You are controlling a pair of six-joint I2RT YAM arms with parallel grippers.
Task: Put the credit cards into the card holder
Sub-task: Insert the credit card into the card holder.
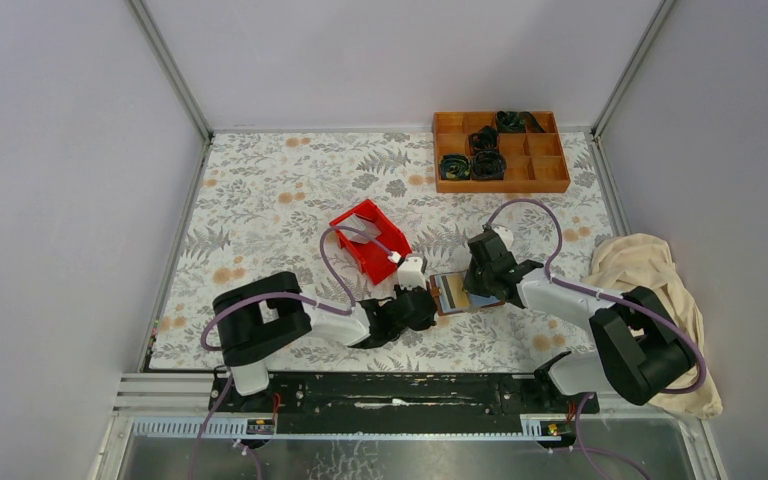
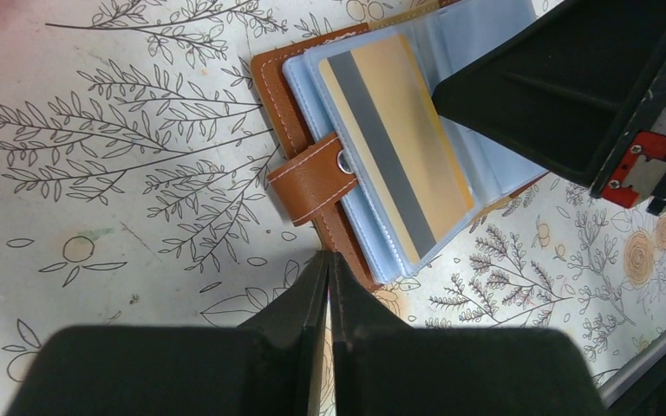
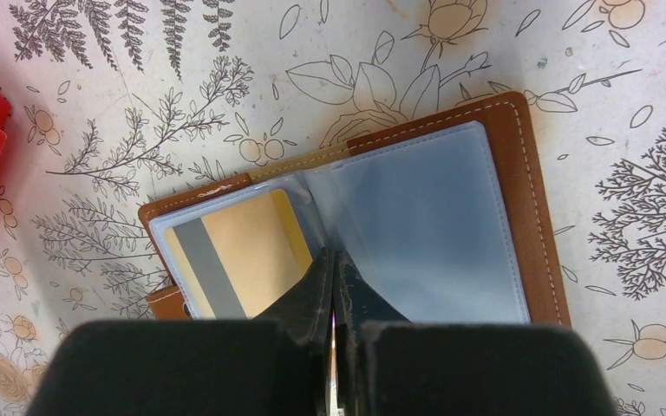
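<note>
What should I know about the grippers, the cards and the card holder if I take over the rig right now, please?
Left gripper: jaws shut, nothing seen in them, tips close beside the strap-side edge of the card holder.
Right gripper: jaws shut, tips down on the clear sleeves near the spine.
The card holder lies open on the table between the two arms.
Done: the gold card appears to sit inside a sleeve on the strap side.
Left: the white card. It appears to be in the red bin, so pick it up first, then sleeve it.
</note>
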